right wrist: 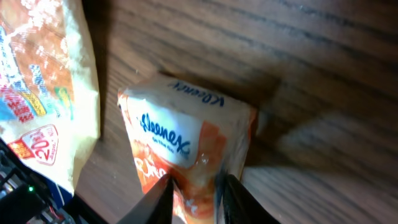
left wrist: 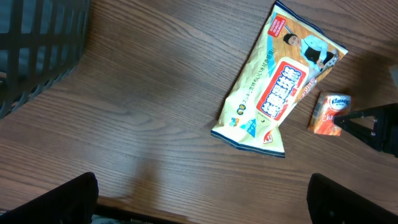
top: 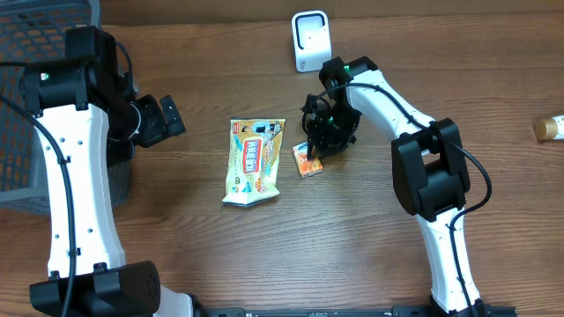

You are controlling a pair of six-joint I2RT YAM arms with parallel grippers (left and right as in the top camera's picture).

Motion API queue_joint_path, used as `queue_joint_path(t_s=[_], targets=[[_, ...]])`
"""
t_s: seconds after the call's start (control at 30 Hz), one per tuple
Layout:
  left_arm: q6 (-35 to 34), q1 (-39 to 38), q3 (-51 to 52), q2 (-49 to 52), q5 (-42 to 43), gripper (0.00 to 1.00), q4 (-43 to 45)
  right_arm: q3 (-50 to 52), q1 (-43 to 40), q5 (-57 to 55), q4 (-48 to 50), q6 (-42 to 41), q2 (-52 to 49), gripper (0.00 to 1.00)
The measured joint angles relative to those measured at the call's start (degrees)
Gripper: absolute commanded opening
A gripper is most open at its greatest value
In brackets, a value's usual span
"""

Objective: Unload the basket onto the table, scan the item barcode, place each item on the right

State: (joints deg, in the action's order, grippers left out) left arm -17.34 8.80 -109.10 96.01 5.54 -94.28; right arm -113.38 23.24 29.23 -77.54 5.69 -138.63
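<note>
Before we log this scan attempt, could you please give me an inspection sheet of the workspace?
Surface: wooden table, nothing spilled seen.
Job's things: tissue pack lying beside snack bag; white scanner upright at the far edge.
Clutter: small bottle at the right edge.
Grippers: left gripper open, empty; right gripper part open at the tissue pack.
Cables: black cables along both arms.
Surroundings: dark basket at the left.
</note>
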Motion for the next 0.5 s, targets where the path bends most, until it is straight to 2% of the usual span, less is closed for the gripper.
queue_joint_path(t_s=[0.03, 0.17, 0.4, 0.5], targets=[[0.0, -0.02, 0.0, 0.0, -0.02, 1.0, 0.0, 1.51, 0.0, 0.17, 1.81, -0.72, 0.0, 0.31], [0.0, -0.02, 0.0, 0.0, -0.02, 1.0, 0.0, 3.8, -0.24, 2.03, 4.33, -3.15, 0.17, 0.04], [0.0, -0.02, 0.0, 0.0, -0.02, 1.0, 0.0, 3.52, -0.94, 3.65, 1.25, -6.16, 0.55, 0.04], [0.0, -0.02, 0.0, 0.0, 0.0, 1.0, 0.0, 0.81, -2.67, 8.66, -3.06, -2.6, 0.46, 0.04]])
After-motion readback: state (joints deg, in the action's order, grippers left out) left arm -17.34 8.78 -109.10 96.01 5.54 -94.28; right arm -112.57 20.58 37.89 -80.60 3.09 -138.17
